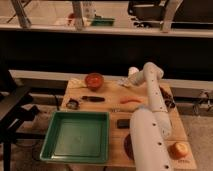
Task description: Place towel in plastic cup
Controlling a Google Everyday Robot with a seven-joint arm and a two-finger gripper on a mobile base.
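My white arm rises from the lower right and bends over the back of the wooden table (115, 112). My gripper (125, 83) hangs at the table's back edge, right of the orange bowl (93, 80). A pale crumpled thing that looks like the towel (75, 83) lies at the back left corner, well left of the gripper. A whitish round shape (133, 71) sits right behind the gripper; I cannot tell whether it is the plastic cup or part of the wrist.
A green tray (52, 145) fills the front left. A black-handled tool (93, 99), a small dark item (73, 104), an orange strip (130, 101) and a black block (123, 123) lie mid-table. An orange fruit (178, 150) sits front right. A dark wall stands behind.
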